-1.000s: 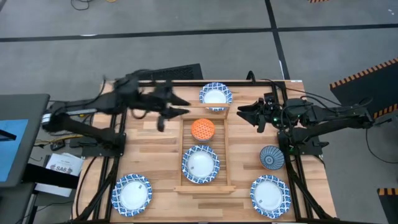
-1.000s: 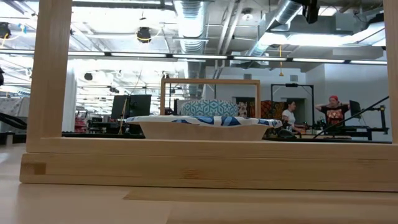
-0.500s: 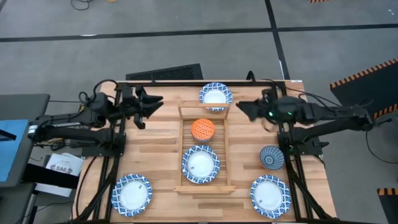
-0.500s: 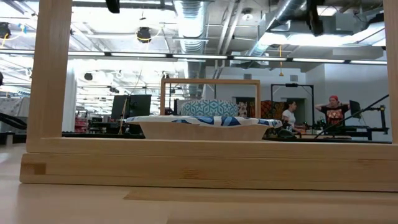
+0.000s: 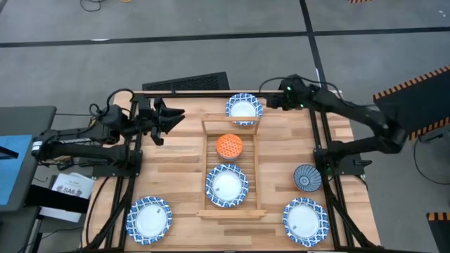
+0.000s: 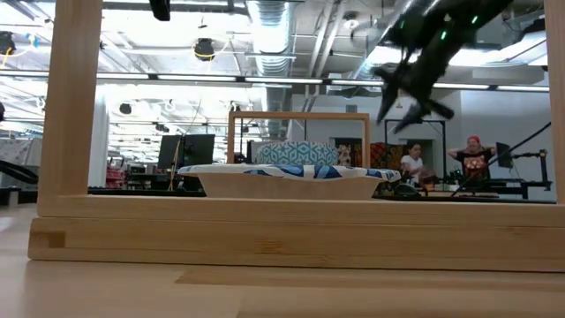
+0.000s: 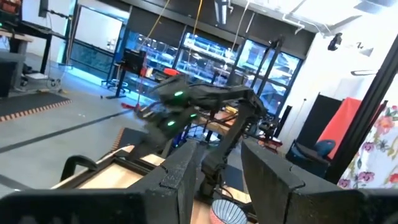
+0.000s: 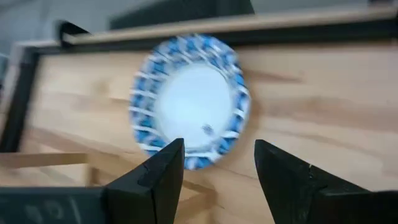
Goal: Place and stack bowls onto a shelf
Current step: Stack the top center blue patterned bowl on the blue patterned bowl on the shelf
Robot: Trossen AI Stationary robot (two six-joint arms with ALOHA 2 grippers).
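The slatted wooden shelf (image 5: 230,205) lies mid-table and carries an orange bowl (image 5: 229,146) and a blue-and-white bowl (image 5: 226,185). Another blue-and-white bowl (image 5: 244,109) rests on the table at the far edge, just beyond the shelf; the right wrist view shows this bowl (image 8: 189,102) too. My right gripper (image 5: 271,104) hangs open in the air just right of that bowl, touching nothing. In its wrist view the right gripper (image 8: 217,165) points down at the bowl. My left gripper (image 5: 172,116) waits open over the far left of the table.
Two more blue-and-white bowls sit at the near left (image 5: 149,218) and near right (image 5: 305,219) corners. A small dark-blue bowl (image 5: 307,178) stands right of the shelf. In the low view the shelf's frame (image 6: 282,234) fills the foreground, and people stand in the room beyond.
My right gripper has swung from right of the shelf toward the table's far edge and down, to the far bowl, and has tipped downward. My left gripper drew back from near the shelf's far end toward the table's left edge, then kept still. No bowl has moved.
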